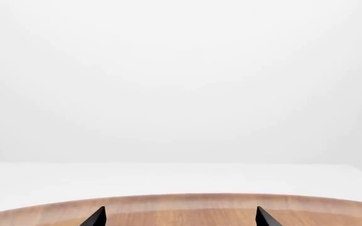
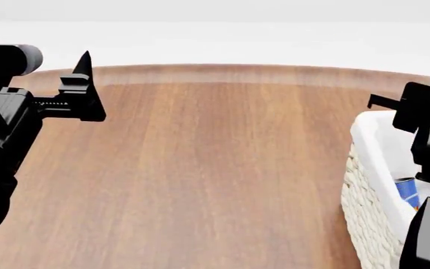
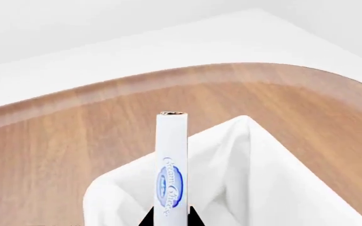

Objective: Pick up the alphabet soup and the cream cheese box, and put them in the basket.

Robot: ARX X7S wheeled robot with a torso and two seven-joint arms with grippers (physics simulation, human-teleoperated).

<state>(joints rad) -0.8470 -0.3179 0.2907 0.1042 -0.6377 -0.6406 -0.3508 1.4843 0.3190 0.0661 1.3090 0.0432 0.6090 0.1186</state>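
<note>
White cream cheese box (image 3: 171,165), blue "Cream Cheese" script on its edge, sits pinched in the right gripper (image 3: 170,214) above the basket (image 3: 256,160). Left gripper (image 1: 179,217) hangs spread wide, holding nothing.

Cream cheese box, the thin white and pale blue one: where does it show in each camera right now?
Head view: not visible; the right arm blocks that side above the cream-white wicker basket.
Left wrist view: not in it.
Right wrist view: thin white and pale blue cream cheese box stands edge-on at centre, clamped in the right tool over the basket's liner.
Shared landmark: the wooden table's curved far edge.
</note>
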